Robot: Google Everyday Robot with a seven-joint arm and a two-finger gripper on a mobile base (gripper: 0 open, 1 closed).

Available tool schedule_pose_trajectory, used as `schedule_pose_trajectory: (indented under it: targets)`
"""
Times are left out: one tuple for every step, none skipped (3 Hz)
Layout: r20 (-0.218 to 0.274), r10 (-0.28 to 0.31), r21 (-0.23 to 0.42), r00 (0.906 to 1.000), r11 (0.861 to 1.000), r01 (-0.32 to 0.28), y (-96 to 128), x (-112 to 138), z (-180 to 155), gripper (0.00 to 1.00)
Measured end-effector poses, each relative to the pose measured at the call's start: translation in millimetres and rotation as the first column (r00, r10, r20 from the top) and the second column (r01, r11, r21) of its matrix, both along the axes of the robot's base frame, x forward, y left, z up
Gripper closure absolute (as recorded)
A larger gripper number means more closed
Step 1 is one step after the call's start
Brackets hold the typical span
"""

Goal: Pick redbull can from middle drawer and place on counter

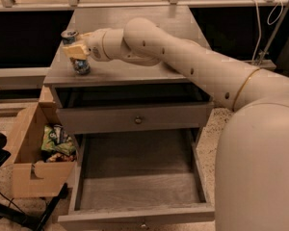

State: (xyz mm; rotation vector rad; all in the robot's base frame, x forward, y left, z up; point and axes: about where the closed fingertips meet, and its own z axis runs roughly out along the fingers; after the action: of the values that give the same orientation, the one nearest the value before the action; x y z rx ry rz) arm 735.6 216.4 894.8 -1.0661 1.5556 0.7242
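Releasing the redbull can [81, 67] with the end effector [76, 51], pale yellow fingers [72, 51] opening around its middle. At the front-left corner of the tabletop [135, 28], close to the left edge, with the base down at the grey wood grain; hard to judge whether touching it or just above.

Long axis near upright, leaning a little: silver lid up and tipped toward the far left, base nearer the front edge. Blue and silver showing below the fingers, the lid showing above them.

Reaching in from the right over the tabletop on a thick cream arm [183, 57], wrist level with the can.

Just under the tabletop, a shallow grey drawer [101, 120] pulled out slightly, with a round knob [138, 120] at the centre of its front. Beneath that, the middle drawer [139, 186] pulled far out toward the camera, showing a broad floor and tall side walls left and right; well apart from the can and much lower.

On the ground left of the cabinet, an open cardboard box [29, 177] holding green snack packets [57, 139].
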Motion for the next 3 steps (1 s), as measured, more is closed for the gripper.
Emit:
schedule_pose_trajectory:
  targets:
    - [0.0, 0.0, 0.0, 1.0, 1.0, 0.0, 0.0, 0.0, 0.4, 0.28]
    - [-0.001, 0.004, 0.0, 1.0, 1.0, -0.004, 2.6, -1.0, -0.2, 0.04]
    - [-0.002, 0.006, 0.0, 1.0, 1.0, -0.006, 3.7, -1.4, -0.5, 0.0]
